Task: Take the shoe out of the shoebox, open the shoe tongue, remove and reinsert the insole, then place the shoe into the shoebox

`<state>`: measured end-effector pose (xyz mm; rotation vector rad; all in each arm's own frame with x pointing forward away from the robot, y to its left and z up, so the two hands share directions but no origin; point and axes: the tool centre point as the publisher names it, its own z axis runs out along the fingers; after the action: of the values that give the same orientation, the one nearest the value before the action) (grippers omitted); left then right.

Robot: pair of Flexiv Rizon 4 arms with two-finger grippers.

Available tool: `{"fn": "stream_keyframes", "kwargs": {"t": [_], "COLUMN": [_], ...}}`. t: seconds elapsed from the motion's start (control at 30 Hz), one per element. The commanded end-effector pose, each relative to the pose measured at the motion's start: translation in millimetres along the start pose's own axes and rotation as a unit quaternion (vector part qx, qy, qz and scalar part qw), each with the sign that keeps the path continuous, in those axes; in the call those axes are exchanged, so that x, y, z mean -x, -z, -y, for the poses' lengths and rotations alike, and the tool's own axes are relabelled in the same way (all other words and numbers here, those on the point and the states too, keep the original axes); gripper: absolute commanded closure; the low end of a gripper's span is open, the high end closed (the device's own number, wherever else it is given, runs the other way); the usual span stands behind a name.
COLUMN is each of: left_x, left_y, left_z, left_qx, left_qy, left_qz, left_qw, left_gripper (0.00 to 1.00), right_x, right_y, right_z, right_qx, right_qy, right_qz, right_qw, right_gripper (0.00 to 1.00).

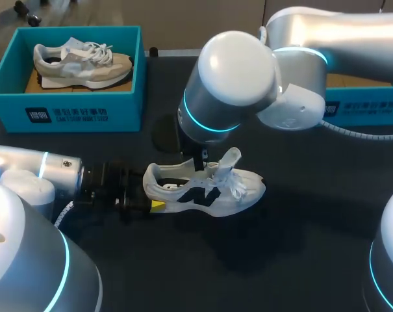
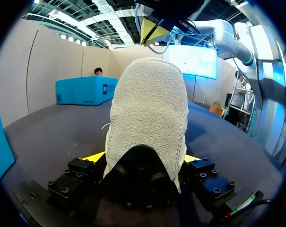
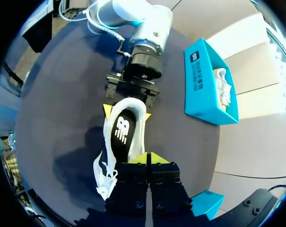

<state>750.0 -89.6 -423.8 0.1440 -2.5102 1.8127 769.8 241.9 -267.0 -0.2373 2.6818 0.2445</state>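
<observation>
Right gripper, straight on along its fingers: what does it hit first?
Most likely the shoe: the right gripper points down into its open top, so probably the insole first. Depth is unclear. The left gripper holds the heel, off that line.

Illegible dark print on the front wall of the teal shoebox [image 1: 121,107], white logo on the black insole [image 3: 124,134], dark emblem on the side of the shoe [image 1: 238,194].

The dark desk [image 1: 280,260] carries a white shoe [image 1: 209,192] on its sole near the middle, a teal shoebox [image 1: 66,107] at the far left (another shoe [image 1: 82,62] inside), and a second teal box [image 1: 365,107] far right.
</observation>
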Motion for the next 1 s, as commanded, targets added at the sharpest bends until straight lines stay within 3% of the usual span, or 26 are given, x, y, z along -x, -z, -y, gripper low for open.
{"fn": "stream_keyframes", "kwargs": {"t": [0.03, 0.37, 0.63, 1.0], "left_x": [-0.9, -0.9, -0.9, -0.9], "left_y": [0, 0, 0, 0], "left_z": [-1, -1, -1, -1], "left_qx": [0.0, 0.0, 0.0, 0.0], "left_qy": [0.0, 0.0, 0.0, 0.0], "left_qz": [0.001, 0.001, 0.001, 0.001], "left_qw": [1.0, 1.0, 1.0, 1.0], "left_gripper": [1.0, 1.0, 1.0, 1.0], "right_x": [-0.4, -0.4, -13.2, -28.7], "right_y": [-1, -1, -14, -28], "right_z": [0.5, 0.5, -9.4, -7.1], "right_qx": [0.0, 0.0, -0.02, -0.041], "right_qy": [0.0, 0.0, -0.008, -0.041], "right_qz": [0.0, 0.0, -0.069, -0.15], "right_qw": [1.0, 1.0, 0.997, 0.987], "right_gripper": [1.0, 1.0, 1.0, 1.0]}}
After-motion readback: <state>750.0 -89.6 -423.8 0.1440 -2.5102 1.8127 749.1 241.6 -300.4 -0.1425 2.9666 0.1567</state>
